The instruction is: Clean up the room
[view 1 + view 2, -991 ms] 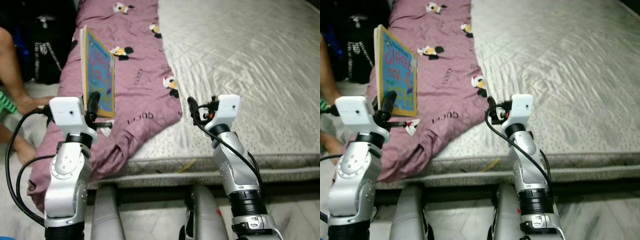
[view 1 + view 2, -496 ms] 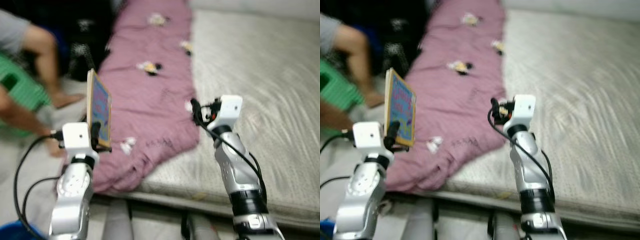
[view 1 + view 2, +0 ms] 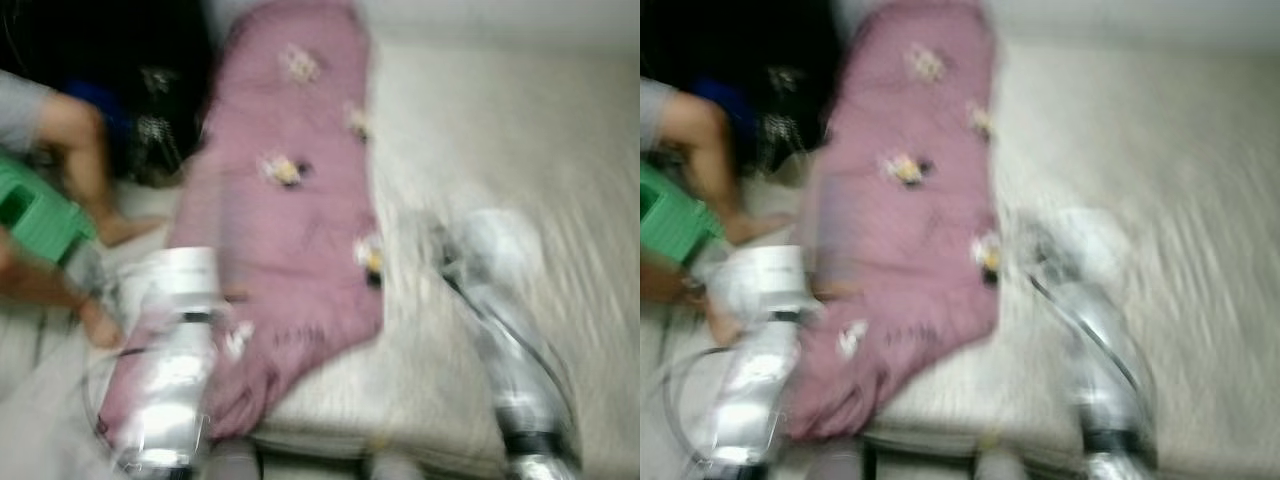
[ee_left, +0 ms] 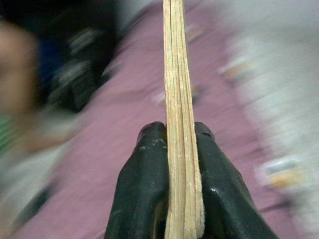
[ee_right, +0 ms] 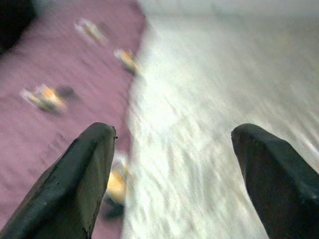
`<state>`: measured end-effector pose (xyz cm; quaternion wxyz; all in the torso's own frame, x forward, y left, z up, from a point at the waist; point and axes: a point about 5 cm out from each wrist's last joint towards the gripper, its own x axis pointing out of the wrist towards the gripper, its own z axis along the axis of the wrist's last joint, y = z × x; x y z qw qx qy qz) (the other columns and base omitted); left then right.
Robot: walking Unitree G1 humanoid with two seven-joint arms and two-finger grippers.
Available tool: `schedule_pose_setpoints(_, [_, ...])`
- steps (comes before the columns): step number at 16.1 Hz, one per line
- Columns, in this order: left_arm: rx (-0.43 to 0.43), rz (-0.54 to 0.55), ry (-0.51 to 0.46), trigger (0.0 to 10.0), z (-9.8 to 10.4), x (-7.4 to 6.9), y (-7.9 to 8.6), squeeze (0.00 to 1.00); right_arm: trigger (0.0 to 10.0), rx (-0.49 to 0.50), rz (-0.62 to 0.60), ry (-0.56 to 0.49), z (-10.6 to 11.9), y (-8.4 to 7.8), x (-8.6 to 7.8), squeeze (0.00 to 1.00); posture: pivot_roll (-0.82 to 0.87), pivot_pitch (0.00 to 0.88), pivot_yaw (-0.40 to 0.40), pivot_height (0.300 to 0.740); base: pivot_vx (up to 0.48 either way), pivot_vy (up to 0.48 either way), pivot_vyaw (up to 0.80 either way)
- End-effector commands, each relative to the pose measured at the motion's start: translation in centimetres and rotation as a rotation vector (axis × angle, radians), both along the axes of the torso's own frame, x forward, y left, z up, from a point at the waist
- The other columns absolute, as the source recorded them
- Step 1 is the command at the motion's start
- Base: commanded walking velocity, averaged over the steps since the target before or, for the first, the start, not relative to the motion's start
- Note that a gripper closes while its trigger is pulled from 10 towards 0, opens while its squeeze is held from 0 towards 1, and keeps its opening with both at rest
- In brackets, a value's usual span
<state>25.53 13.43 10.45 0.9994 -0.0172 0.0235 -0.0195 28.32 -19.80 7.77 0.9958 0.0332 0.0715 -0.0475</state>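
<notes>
My head views smear now, where a second ago they were sharp, and the whole scene has slid across the picture: more floor, a person's leg [image 3: 85, 165] and a green stool [image 3: 35, 215] show to my left. That is my camera turning, not the things moving. The purple blanket [image 3: 290, 200] lies along the bed's [image 3: 500, 150] left edge as before.

My left hand [image 4: 172, 164] is clenched on the book [image 4: 177, 99]; in the wrist view I see its page edges pinched upright between the two black fingers [image 4: 142, 184], with the blanket blurred behind. In the head views the book itself is lost in the blur above my left arm [image 3: 175, 330].

My right hand [image 5: 174, 174] is released, its fingers wide apart and holding nothing, over the seam between blanket and bare mattress.

I judge the book is lifted off the bed and I am turning left to carry it away. With a person close on that side, I should swing carefully.
</notes>
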Motion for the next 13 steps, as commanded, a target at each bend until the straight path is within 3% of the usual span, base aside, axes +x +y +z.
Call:
schedule_pose_setpoints(1, [0.064, 0.121, -0.012, 10.0, 0.2, -0.6, 3.7, 0.0, 10.0, 0.038, 0.129, -0.117, 2.7, 4.4, 1.5, 0.0, -0.03, 0.0, 0.007, 0.74, 0.0, 0.0, 0.0])
schedule_pose_setpoints(13, [0.029, 0.077, 0.011, 10.0, -0.1, -1.7, 3.1, 0.0, 10.0, 0.032, 0.098, -0.102, 2.7, 4.0, 1.3, 0.0, -0.03, 0.0, 0.007, 0.74, 0.0, 0.0, -0.15])
